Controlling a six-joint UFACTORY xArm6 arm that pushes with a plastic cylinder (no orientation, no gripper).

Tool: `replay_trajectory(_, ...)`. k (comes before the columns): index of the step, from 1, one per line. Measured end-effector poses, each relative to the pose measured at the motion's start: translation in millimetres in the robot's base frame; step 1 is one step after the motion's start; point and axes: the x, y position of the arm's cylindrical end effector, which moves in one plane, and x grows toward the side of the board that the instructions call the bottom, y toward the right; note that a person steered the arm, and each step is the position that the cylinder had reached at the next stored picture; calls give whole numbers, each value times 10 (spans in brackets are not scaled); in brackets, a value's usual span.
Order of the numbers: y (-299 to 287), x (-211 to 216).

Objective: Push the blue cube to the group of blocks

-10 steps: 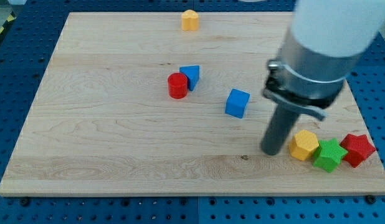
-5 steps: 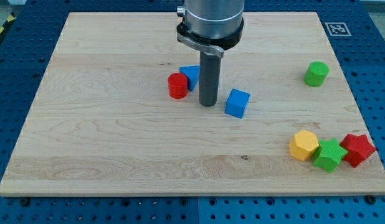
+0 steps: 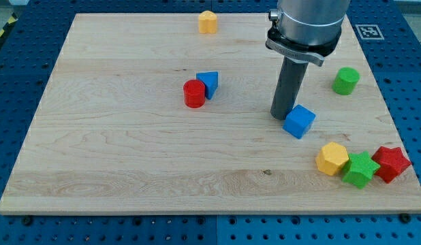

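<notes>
The blue cube (image 3: 300,121) lies right of the board's middle. My tip (image 3: 281,114) stands against its upper left side, touching it. The group of blocks sits at the lower right: a yellow hexagonal block (image 3: 332,158), a green star block (image 3: 360,169) and a red star block (image 3: 391,163), close together. The blue cube is a short way up and left of the yellow one.
A red cylinder (image 3: 194,93) and a blue triangular block (image 3: 209,83) touch each other left of centre. A yellow block (image 3: 208,22) sits at the top edge. A green cylinder (image 3: 346,80) stands at the right. The wooden board (image 3: 115,156) rests on a blue perforated table.
My tip moved from the lower right over to the left of the blue cube, then right, pushing the cube right and slightly down towards the group.
</notes>
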Motion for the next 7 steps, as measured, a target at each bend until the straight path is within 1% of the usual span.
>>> replay_trajectory(1,24,96)
replay_trajectory(3,416,101)
replay_trajectory(6,491,360)
replay_trajectory(7,743,362)
